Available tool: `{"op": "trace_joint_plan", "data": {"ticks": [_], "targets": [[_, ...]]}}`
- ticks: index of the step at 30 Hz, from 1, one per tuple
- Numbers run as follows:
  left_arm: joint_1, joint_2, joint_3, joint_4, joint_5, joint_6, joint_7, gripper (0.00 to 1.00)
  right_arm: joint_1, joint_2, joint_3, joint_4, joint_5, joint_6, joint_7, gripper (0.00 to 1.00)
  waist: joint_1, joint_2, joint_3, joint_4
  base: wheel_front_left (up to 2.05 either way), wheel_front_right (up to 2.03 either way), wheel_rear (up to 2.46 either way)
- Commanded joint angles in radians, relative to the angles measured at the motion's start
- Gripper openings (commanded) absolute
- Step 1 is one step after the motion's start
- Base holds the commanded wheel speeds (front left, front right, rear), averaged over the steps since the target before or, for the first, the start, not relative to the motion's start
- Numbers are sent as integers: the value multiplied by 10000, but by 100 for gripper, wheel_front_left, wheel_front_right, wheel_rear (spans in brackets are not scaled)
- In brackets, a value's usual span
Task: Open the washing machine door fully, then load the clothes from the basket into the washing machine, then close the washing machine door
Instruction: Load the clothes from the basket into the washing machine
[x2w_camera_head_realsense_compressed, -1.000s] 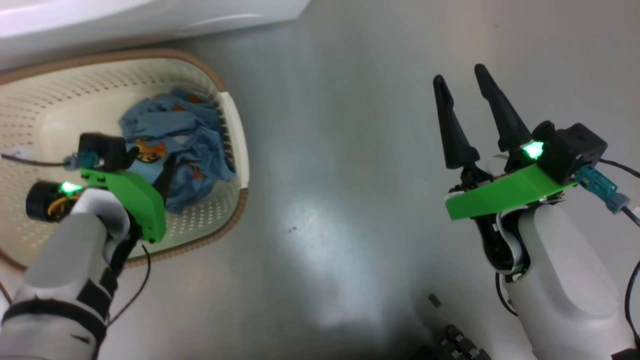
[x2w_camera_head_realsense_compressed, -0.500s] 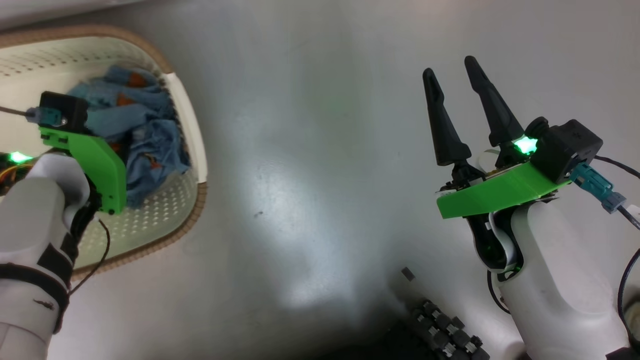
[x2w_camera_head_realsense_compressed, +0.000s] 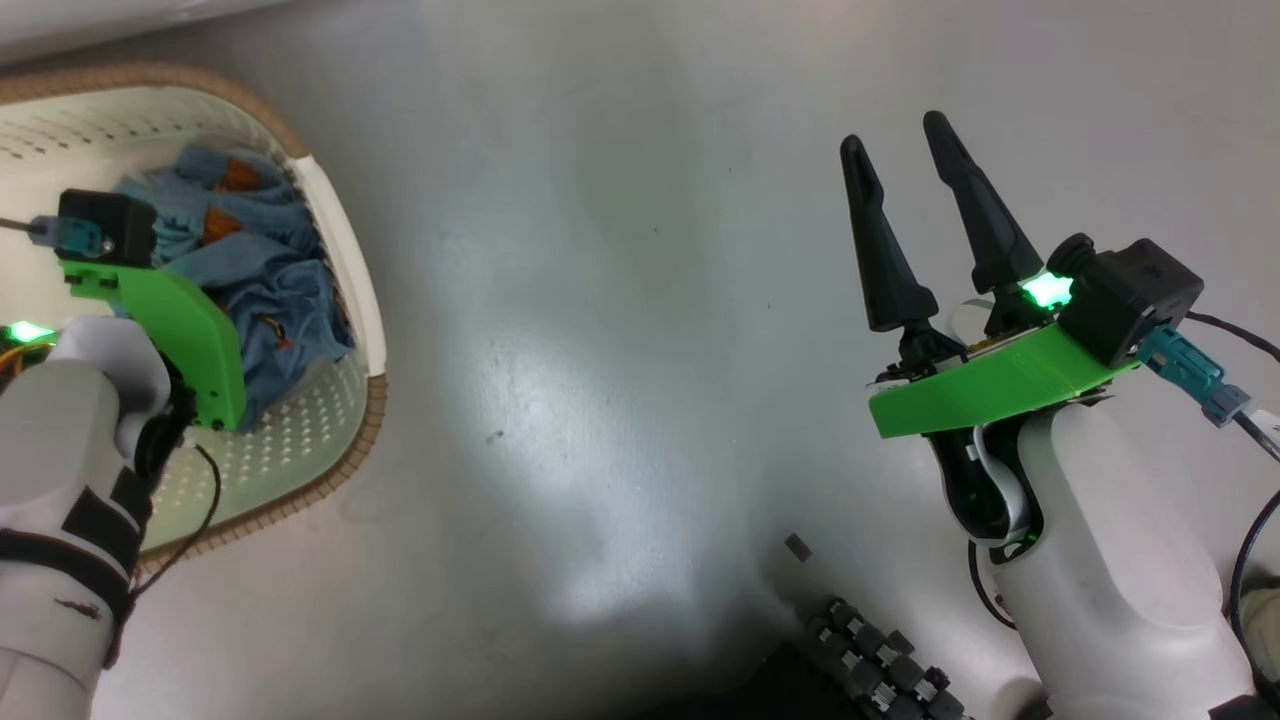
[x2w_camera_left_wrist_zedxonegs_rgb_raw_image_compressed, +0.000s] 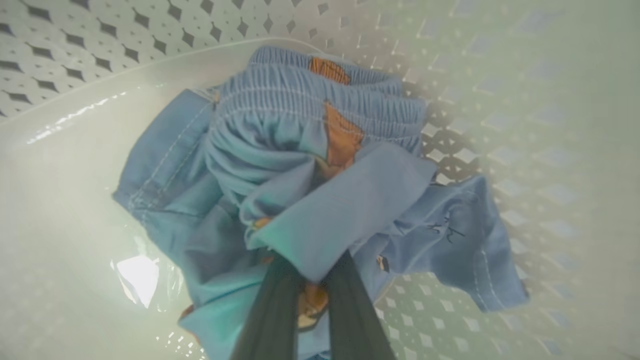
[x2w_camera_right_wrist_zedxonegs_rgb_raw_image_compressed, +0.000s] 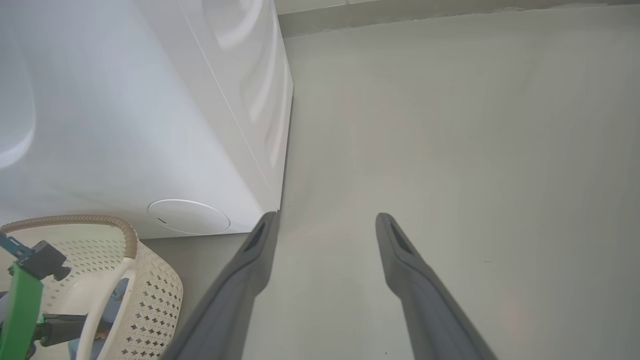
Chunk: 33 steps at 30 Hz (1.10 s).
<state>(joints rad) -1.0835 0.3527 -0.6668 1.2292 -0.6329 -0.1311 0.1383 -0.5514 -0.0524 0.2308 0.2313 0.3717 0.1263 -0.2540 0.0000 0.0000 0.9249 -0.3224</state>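
While my left hand (x2w_camera_left_wrist_zedxonegs_rgb_raw_image_compressed: 314, 290) pinches one fold of the clothes (x2w_camera_left_wrist_zedxonegs_rgb_raw_image_compressed: 300, 165) in the basket (x2w_camera_head_realsense_compressed: 345, 260), the rest may slip free; my right hand (x2w_camera_head_realsense_compressed: 893, 135) hangs open.

The clothes (x2w_camera_left_wrist_zedxonegs_rgb_raw_image_compressed: 320, 200) are light blue with orange-brown prints and pale stitching. The basket (x2w_camera_head_realsense_compressed: 345, 270) is cream, dotted all over with small diamond-shaped holes, and its rim is a brown woven band. The washing machine (x2w_camera_right_wrist_zedxonegs_rgb_raw_image_compressed: 125, 125) is plain glossy white. The floor (x2w_camera_head_realsense_compressed: 600, 300) is pale grey with a soft sheen. The right arm (x2w_camera_head_realsense_compressed: 1100, 560) is white, with a bright green bracket (x2w_camera_head_realsense_compressed: 990, 390), a black camera block (x2w_camera_head_realsense_compressed: 1140, 295) and a teal plug (x2w_camera_head_realsense_compressed: 1185, 365). The right gripper (x2w_camera_head_realsense_compressed: 892, 130) has black fingers.
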Motion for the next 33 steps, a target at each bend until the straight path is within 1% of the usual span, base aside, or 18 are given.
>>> {"op": "trace_joint_plan", "data": {"ticks": [1,8,14,22,26,33], "targets": [[296,242,133,-151,-121,4,-159,0,269,20,200,-170,110,44,-78,100,0,0,-147,74,0,0,0],[937,111,6,-502,-815,4,-758,0,300,21,155,-78,118,44,-78,100,0,0,-890,254,0,0,0],[1517,6,-266,-1040,-1398,4,-1484,0,391,21,64,90,9,44,-78,100,0,0,-1724,596,0,0,0],[2447,-35,-660,-1782,-2240,4,-2634,0,676,-87,12,459,73,44,-78,100,0,0,-3258,1103,0,0,0],[2941,-114,-702,-2199,-2811,4,-3155,0,953,-217,14,675,150,44,-78,100,0,0,-4082,1331,0,0,0],[3632,-137,-776,-2873,-3395,4,-3779,0,1498,-473,-57,952,306,44,-78,100,0,0,-5386,1655,0,0,0]]}}
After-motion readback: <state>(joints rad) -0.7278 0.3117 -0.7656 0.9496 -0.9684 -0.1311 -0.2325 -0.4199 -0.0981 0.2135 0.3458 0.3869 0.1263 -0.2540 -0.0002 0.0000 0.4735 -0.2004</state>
